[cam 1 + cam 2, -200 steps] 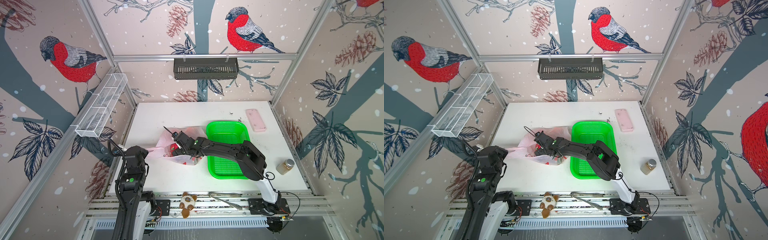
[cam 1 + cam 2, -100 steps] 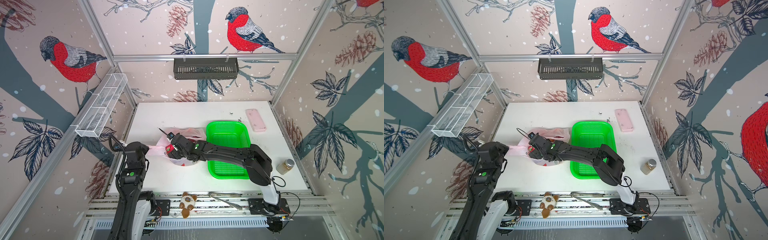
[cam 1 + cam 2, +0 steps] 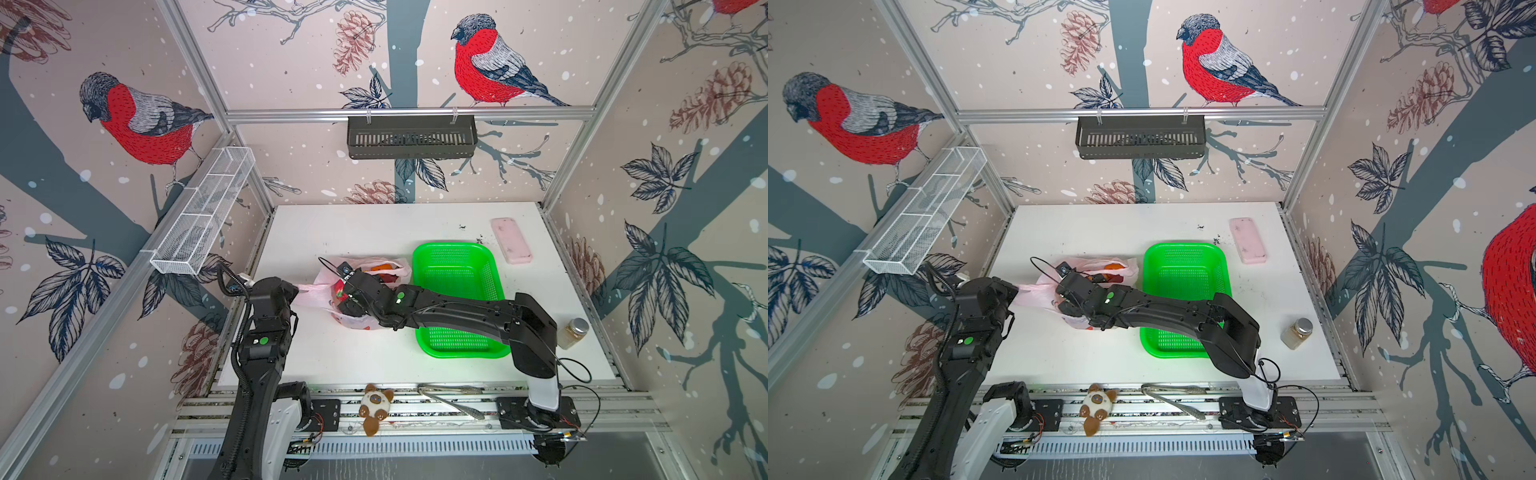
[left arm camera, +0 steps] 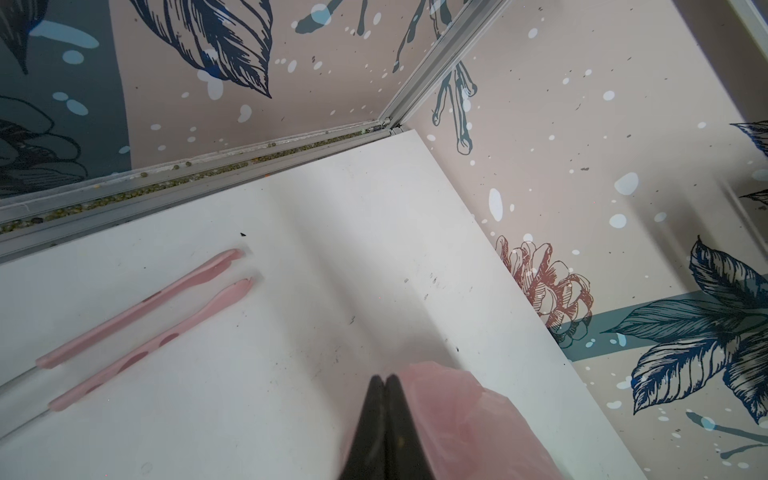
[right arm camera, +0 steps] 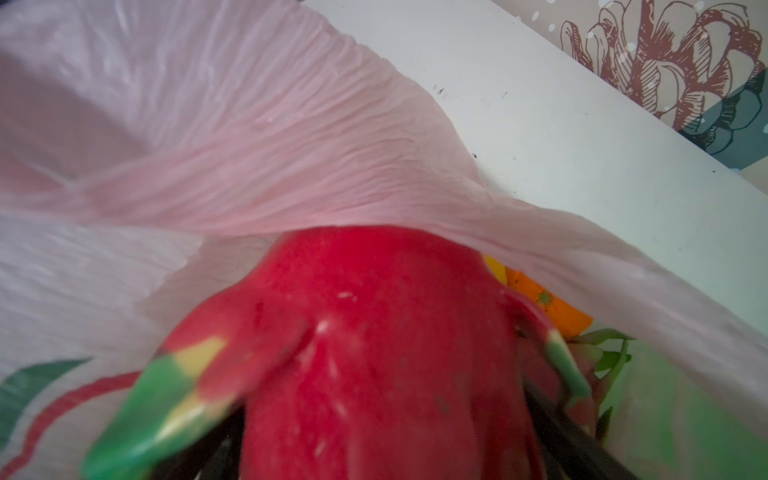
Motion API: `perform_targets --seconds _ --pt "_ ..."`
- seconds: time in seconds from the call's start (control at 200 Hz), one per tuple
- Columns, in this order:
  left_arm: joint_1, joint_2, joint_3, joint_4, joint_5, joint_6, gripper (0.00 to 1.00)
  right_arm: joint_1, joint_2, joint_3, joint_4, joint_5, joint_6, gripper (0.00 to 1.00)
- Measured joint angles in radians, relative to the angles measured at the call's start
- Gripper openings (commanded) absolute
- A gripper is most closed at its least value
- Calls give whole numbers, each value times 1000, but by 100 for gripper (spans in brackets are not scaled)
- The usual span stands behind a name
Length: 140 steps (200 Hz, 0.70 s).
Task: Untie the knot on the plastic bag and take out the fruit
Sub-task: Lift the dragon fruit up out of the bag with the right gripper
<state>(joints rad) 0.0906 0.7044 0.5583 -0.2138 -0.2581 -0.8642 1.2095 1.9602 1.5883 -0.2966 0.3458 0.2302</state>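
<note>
Close to the right wrist camera, a dragon fruit (image 5: 374,353) is blurred and runs off the frame's edge. It covers all but dark slivers of the fingers (image 5: 557,432) clasping it. An orange fruit (image 5: 552,307) peeks out behind, mostly under the plastic bag (image 5: 291,145). In both top views the right gripper (image 3: 345,300) has its tips buried in the bag. The left gripper (image 4: 384,388), pinched together on blurred pink film, is cut off by the frame.

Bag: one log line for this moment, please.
left gripper shut on bag handle | right gripper in bag mouth, jaws astride dragon fruit, grip unclear | basket: no fruit seen
</note>
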Motion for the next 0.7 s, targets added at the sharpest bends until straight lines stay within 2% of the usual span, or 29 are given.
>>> perform_targets --seconds 0.36,0.7 --pt "0 66 26 48 1 0 0 18 -110 -119 87 50 -44 20" --pt "0 56 40 51 28 -1 0 31 -199 -219 229 72 -103 19"
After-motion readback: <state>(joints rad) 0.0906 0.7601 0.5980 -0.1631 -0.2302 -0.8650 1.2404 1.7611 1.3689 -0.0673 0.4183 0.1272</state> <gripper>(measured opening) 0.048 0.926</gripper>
